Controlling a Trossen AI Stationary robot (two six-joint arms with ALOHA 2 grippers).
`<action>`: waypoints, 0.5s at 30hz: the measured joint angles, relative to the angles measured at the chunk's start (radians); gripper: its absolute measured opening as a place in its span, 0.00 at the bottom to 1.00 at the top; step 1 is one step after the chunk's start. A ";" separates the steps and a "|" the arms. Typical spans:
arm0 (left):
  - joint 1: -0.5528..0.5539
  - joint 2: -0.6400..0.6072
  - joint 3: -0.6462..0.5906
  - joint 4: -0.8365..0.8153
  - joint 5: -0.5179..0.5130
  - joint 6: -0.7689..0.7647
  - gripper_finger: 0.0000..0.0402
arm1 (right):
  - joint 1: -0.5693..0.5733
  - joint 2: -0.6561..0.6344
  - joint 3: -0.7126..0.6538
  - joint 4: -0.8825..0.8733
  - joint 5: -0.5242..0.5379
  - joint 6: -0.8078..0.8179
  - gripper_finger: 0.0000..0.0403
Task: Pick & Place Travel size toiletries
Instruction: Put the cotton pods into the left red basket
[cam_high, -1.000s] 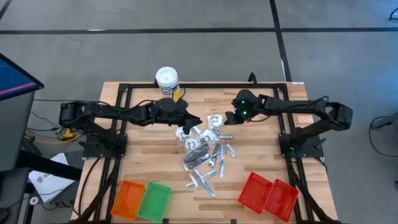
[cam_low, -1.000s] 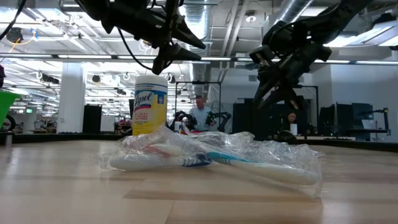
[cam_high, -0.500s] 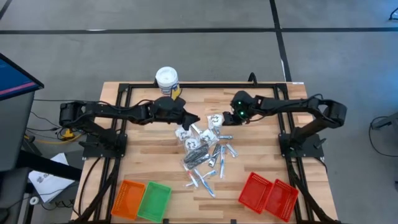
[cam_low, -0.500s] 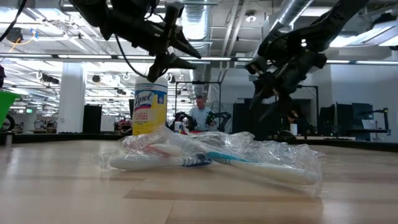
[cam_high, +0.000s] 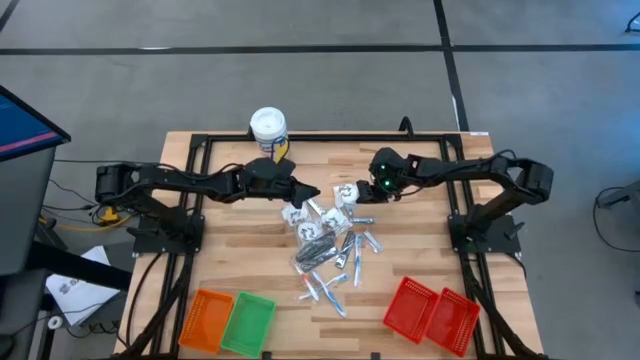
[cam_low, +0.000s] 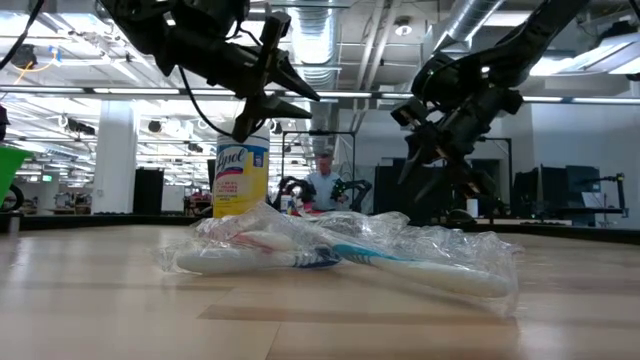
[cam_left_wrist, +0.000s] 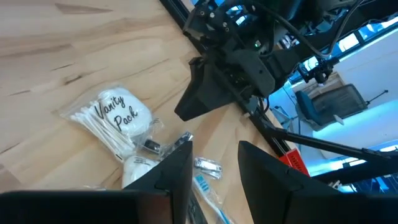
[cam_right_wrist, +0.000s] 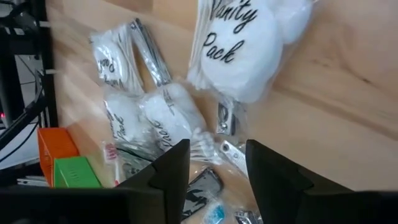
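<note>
Both grippers hang above the wooden table (cam_high: 240, 240), facing each other across the top of a heap of toiletries. Left gripper (cam_high: 308, 194) reaches in from nine o'clock; its two dark fingers (cam_left_wrist: 171, 171) stand apart with a clear gap and nothing between them. Right gripper (cam_high: 362, 192) reaches in from three o'clock, a green light glowing on its wrist; its fingers (cam_right_wrist: 171, 165) are likewise parted and empty, poised over a white sachet.

Largest on the table after the black metal frame around its edge is a white-lidded yellow canister (cam_high: 269, 130) at twelve o'clock, standing upright just behind the left arm. Four mesh baskets sit along the six o'clock edge: an orange basket (cam_high: 207, 318) touching a green basket (cam_high: 247, 324) toward seven o'clock, and two red baskets (cam_high: 432, 314) side by side toward five o'clock.

At the centre lie the travel size toiletries (cam_high: 328, 248), a loose pile running from the grippers down toward six o'clock. White square sachets (cam_right_wrist: 239, 46) marked "Vanity Pack" in black script, holding cotton swabs and pads, lie at the twelve o'clock end, just beneath both grippers. Clear-wrapped toothbrushes (cam_low: 340, 255) and slim silvery sticks (cam_high: 325, 292) trail off below. In the room beyond the table, a person (cam_low: 322, 180) sits far away.
</note>
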 joint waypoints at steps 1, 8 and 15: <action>0.000 0.000 0.000 0.001 0.000 0.001 0.31 | -0.001 0.000 0.000 0.000 0.001 0.003 0.38; 0.000 0.000 0.000 0.026 0.000 0.008 0.31 | -0.019 0.000 0.000 -0.011 0.030 0.010 0.43; 0.000 0.000 0.000 0.038 0.000 0.010 0.31 | -0.039 0.000 0.000 -0.011 0.052 0.006 0.47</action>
